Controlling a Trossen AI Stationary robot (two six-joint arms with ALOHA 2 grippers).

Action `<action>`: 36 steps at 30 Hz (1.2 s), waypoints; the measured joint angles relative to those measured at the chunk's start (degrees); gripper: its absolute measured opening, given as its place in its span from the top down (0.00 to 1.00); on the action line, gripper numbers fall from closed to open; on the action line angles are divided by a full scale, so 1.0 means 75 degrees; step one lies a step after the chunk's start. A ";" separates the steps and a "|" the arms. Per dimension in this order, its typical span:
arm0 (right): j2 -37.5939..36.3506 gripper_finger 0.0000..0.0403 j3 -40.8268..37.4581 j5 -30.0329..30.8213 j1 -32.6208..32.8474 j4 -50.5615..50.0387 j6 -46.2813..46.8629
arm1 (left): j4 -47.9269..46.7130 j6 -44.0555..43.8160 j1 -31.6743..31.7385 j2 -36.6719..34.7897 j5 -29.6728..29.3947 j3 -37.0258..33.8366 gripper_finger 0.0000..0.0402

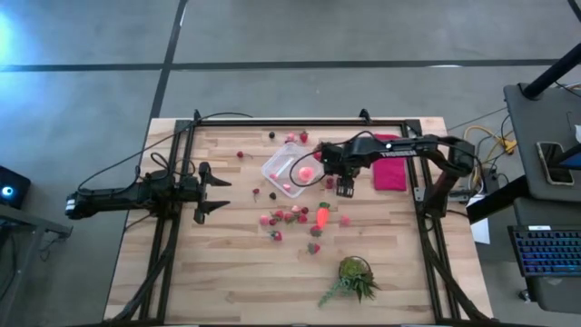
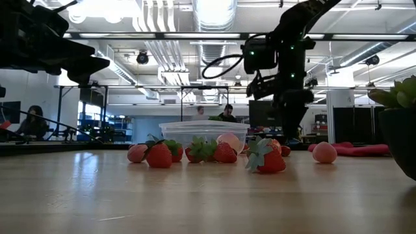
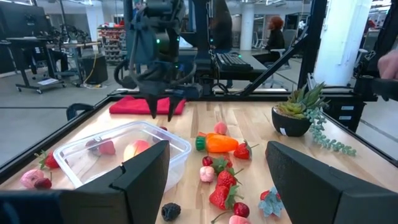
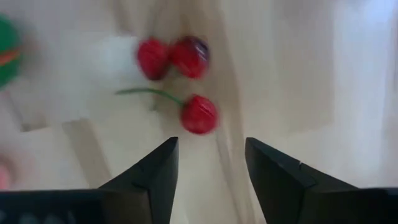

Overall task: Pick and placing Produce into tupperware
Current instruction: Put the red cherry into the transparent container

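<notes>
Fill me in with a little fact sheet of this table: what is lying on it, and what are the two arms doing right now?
Table: wooden top
Tupperware: clear container, a few pieces already inside
Produce: red and pink pieces scattered in front of it
Carrot: orange piece among the scattered produce
Cherries: small red ones right beneath the right gripper
Right gripper: beside the container, jaws apart, holding nothing
Left gripper: waiting at the left side, jaws open, empty
Also there: magenta cloth, green plant
</notes>
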 joint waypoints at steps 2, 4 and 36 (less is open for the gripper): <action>-0.0023 0.56 -0.0127 -0.0193 0.0013 0.0095 -0.0396 | 0.0001 0.0001 0.0000 0.0000 0.0000 0.0000 0.36; -0.0023 0.56 -0.0256 -0.0210 0.0050 0.0162 -0.0737 | -0.0001 0.0001 0.0002 0.0000 0.0000 0.0000 0.36; -0.0003 0.56 -0.0880 0.0015 0.0047 0.1626 -0.1497 | -0.0001 -0.0002 -0.0001 0.0012 0.0000 0.0000 0.36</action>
